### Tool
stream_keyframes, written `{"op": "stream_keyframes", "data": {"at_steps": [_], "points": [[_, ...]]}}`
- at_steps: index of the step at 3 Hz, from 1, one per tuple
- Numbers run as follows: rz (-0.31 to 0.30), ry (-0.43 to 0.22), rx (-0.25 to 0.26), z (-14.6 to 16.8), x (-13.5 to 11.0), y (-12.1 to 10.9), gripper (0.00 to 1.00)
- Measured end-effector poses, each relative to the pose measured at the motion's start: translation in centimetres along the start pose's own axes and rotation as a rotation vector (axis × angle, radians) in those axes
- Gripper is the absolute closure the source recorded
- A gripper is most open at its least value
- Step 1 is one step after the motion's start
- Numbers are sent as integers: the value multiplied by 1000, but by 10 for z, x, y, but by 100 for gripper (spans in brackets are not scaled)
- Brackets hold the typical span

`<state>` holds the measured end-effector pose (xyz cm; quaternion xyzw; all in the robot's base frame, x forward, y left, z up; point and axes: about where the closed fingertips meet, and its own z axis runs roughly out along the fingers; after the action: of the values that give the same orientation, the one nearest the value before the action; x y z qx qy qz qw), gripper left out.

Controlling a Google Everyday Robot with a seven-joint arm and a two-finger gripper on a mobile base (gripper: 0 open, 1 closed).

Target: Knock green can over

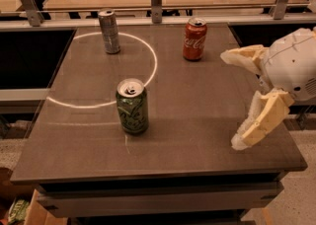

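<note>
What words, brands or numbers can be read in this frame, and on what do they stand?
"Coca-Cola": white script on the red can.
On the green can: only pale swirls, no wording legible.
On the silver can: nothing legible.
On the gripper, open above the right side of the table: no markings.

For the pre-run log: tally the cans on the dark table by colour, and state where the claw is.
Green can: 1
Red can: 1
Silver-grey can: 1
Total: 3 cans, all upright
Claw: open, over the right side of the table, touching no can
</note>
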<state>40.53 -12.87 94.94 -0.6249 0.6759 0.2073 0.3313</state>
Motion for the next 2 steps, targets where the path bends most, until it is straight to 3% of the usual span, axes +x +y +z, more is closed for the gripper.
{"op": "stream_keyframes", "data": {"at_steps": [1, 2], "points": [[12, -119, -35, 24, -16, 21, 0], [57, -197, -31, 47, -6, 34, 0]]}}
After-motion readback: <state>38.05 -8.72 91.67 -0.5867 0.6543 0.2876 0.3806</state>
